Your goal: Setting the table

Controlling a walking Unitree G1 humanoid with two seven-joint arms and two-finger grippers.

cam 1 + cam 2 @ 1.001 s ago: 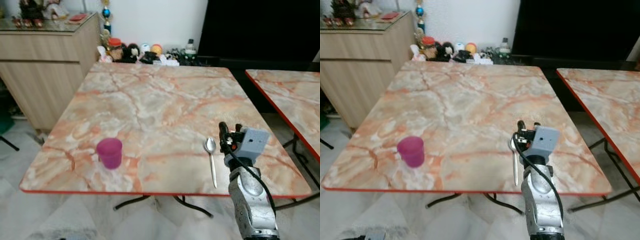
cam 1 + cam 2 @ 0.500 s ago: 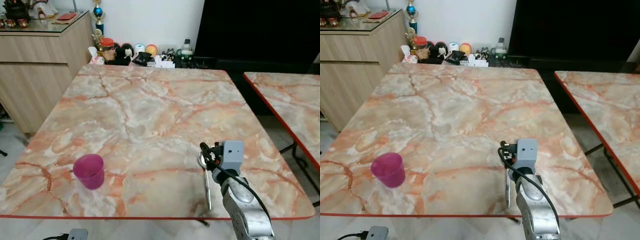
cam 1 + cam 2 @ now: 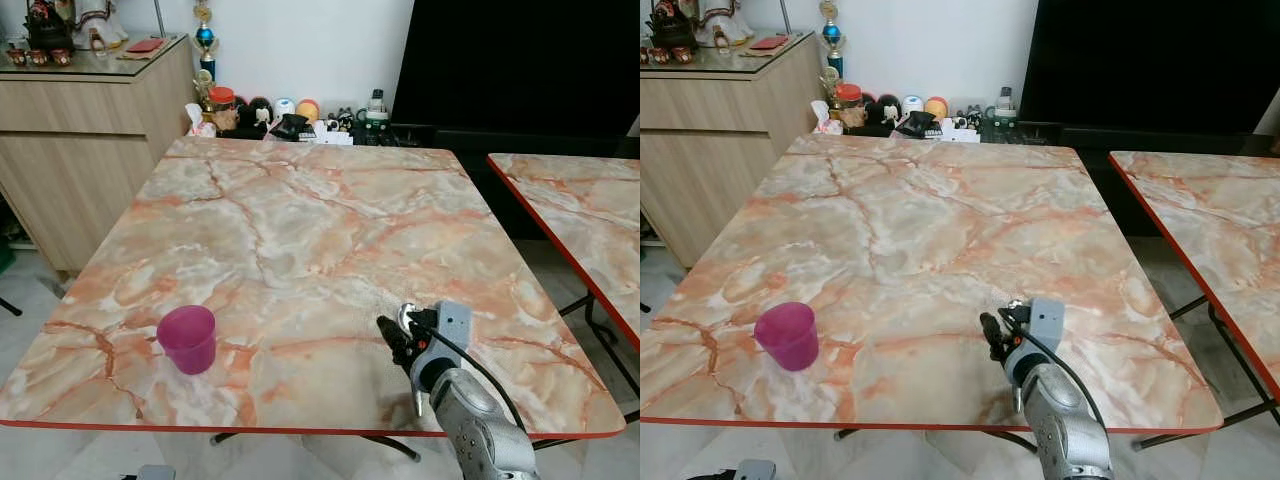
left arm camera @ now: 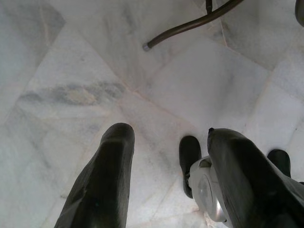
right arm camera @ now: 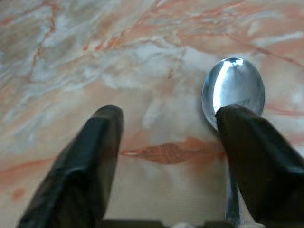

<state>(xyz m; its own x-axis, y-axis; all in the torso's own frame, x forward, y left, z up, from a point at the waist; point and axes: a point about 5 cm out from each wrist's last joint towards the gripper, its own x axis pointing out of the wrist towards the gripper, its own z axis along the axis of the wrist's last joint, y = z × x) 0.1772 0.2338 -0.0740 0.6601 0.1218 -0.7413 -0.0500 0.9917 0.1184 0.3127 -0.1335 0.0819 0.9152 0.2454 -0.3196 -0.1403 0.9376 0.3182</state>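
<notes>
A metal spoon [image 5: 232, 90] lies near the front right of the marble table [image 3: 300, 220], its bowl pointing away from me. My right gripper [image 3: 388, 338] is low over the table, open. In the right wrist view one finger [image 5: 251, 147] covers the spoon's neck and the other finger [image 5: 85, 156] sits over bare marble beside it. A pink cup [image 3: 186, 338] stands upright at the front left. The left gripper [image 4: 171, 137] hangs open above the floor.
A second marble table [image 3: 580, 200] stands close on the right with a narrow gap between. A wooden sideboard [image 3: 80, 130] is at the back left. Toys and bottles [image 3: 290, 115] line the wall behind the table, beside a black screen [image 3: 520, 60]. A table leg [image 4: 190, 26] crosses the floor.
The camera has shifted. My right gripper has come down and to the left, from beside the spoon to over its neck. Cup and spoon have stayed in place.
</notes>
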